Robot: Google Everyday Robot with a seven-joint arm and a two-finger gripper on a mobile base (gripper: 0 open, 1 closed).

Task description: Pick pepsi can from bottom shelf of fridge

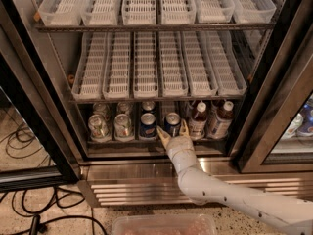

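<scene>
floor: speckled stone point(146, 210) | black cables point(34, 223) lower left | light: dim

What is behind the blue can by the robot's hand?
The gripper is open at that pepsi can on the bottom shelf. Behind it the row is dark and covered; whether another can stands there cannot be seen.

One camera, apparently mounted high behind the arm point(234, 199), looks forward and down into the fridge point(137, 173) from near; the gripper point(172, 131), fingers apart, is at the bottom shelf point(117, 142), low centre.
</scene>
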